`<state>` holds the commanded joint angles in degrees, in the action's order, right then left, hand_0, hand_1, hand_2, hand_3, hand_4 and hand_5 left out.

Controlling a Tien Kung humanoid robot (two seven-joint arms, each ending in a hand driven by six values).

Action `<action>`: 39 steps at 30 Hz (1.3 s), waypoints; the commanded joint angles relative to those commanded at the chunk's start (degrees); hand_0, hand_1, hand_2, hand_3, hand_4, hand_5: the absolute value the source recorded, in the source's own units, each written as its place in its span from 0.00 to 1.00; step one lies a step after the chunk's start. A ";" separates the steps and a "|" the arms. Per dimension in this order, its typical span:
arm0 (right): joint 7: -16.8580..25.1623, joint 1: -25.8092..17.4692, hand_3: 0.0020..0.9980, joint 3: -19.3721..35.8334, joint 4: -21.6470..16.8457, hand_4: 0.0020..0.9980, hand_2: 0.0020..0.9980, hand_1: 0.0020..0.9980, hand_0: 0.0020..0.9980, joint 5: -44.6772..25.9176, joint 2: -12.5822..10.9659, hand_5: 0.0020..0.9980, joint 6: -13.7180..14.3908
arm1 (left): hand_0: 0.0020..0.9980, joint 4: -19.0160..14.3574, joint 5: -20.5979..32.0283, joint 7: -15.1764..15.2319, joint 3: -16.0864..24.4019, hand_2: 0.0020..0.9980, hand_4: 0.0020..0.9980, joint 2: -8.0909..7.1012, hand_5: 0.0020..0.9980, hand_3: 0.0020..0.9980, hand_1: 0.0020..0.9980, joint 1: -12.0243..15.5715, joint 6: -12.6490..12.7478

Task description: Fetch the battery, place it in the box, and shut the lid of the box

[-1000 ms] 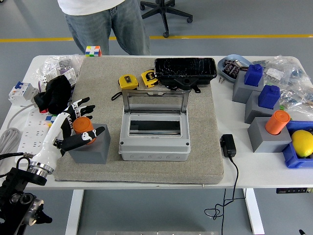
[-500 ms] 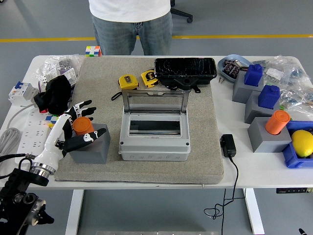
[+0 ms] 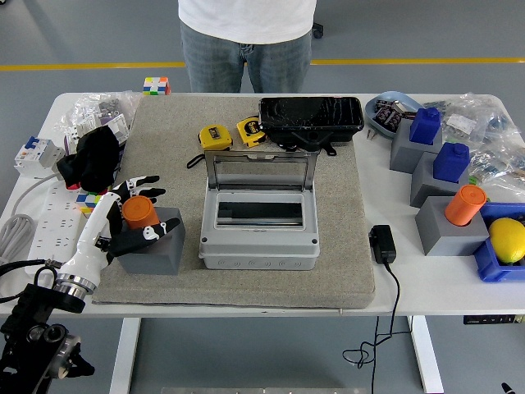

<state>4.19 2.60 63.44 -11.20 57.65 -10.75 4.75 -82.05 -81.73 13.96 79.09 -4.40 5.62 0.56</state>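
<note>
Looking across your white table [image 3: 394, 287], you have a grey felt mat [image 3: 344, 230] covering most of the middle. At the far edge a person [image 3: 246, 41] in a white top and jeans stands facing you, hands out of sight.

On the mat's centre sits the grey box [image 3: 258, 238], its clear lid [image 3: 260, 171] tipped up and open toward the far side, with nothing visible inside. Just beyond the lid lies a black case [image 3: 312, 115], and left of that two yellow tape measures [image 3: 232, 133].

Near the mat's left edge stands a grey holder block [image 3: 156, 253] with the orange battery [image 3: 139, 212] upright in its top. Your left hand [image 3: 131, 222] is at that block: the fingers [image 3: 141, 186] are spread on the far-left side of the battery and the thumb [image 3: 156, 231] reaches across its near side, so the hand brackets the battery loosely; you cannot tell whether any digit touches it.

Far left, a black cloth [image 3: 94, 156] lies by some white electrical parts [image 3: 37, 156].

To the right, three more grey blocks hold two blue pieces [image 3: 439, 144] and a second orange battery [image 3: 465, 204]; a lemon [image 3: 507, 240] rests in a blue tray [image 3: 486, 267], and a black adapter [image 3: 382, 244] lies beside the mat.
</note>
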 joint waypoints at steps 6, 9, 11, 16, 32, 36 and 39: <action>0.00 -0.04 0.85 0.08 0.01 1.00 0.83 0.86 0.86 0.04 0.02 1.00 -0.01 | 0.64 0.50 0.43 0.17 -0.41 0.55 1.00 0.22 0.10 0.58 0.69 0.01 0.42; -0.01 -0.04 0.85 0.12 0.05 1.00 0.83 0.86 0.86 0.08 0.06 1.00 0.00 | 0.64 0.61 0.49 0.20 -0.50 0.55 1.00 0.21 0.10 0.58 0.69 0.00 0.56; 0.00 -0.07 0.85 0.07 0.02 1.00 0.83 0.86 0.87 0.04 0.03 1.00 0.01 | 0.60 0.69 0.62 0.29 -0.69 0.53 1.00 0.19 0.07 0.56 0.66 0.03 0.79; 0.00 -0.18 0.85 0.05 0.05 1.00 0.83 0.86 0.87 0.04 0.03 1.00 0.02 | 0.60 0.77 0.77 0.41 -0.87 0.53 1.00 0.24 0.07 0.56 0.66 0.05 1.18; 0.02 -0.14 0.85 0.17 0.06 1.00 0.83 0.86 0.87 0.14 0.01 1.00 0.13 | 0.53 0.15 1.02 0.89 -1.58 0.51 1.00 0.26 0.06 0.53 0.65 -0.05 2.45; 0.02 -0.11 0.85 0.26 0.08 1.00 0.83 0.86 0.87 0.22 0.05 1.00 0.15 | 0.53 0.13 1.18 1.05 -1.69 0.50 1.00 0.24 0.06 0.53 0.64 -0.03 2.68; 0.02 -0.02 0.85 0.17 0.04 1.00 0.83 0.86 0.87 0.18 0.07 1.00 0.14 | 0.53 0.03 1.10 1.02 -1.67 0.50 1.00 0.24 0.06 0.53 0.64 -0.18 2.78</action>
<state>4.21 2.58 63.61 -11.16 57.83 -10.68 4.89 -82.01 -80.63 14.98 77.42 -4.16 5.44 3.34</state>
